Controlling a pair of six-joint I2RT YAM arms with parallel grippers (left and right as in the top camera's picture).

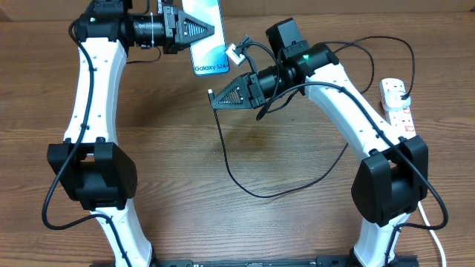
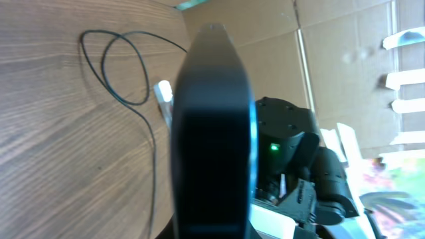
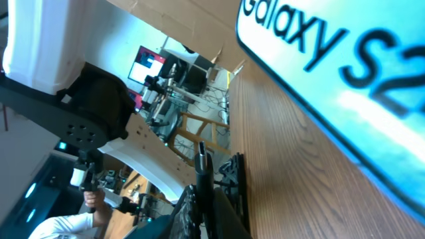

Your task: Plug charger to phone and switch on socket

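- The left gripper [image 1: 214, 30], at the top of the overhead view just left of centre, is clamped flat on the phone [image 1: 211, 53] — one finger lies over the left part of the screen.
- The phone is at top centre, lit screen up, with its "Galaxy S24" end pointing toward the bottom of the frame.
- The right gripper [image 1: 214, 97], just below that end, has its fingers pressed together on the charger [image 1: 225, 159]; its tip is near the phone but not touching it.
- From the gripper the thin black cable runs down the table [image 1: 171, 148], loops at lower centre and climbs toward the right arm.
- The socket [image 1: 402, 117] lies at the right edge — well apart from the phone.
- In the right wrist view the phone [image 3: 332, 66] fills the upper right.
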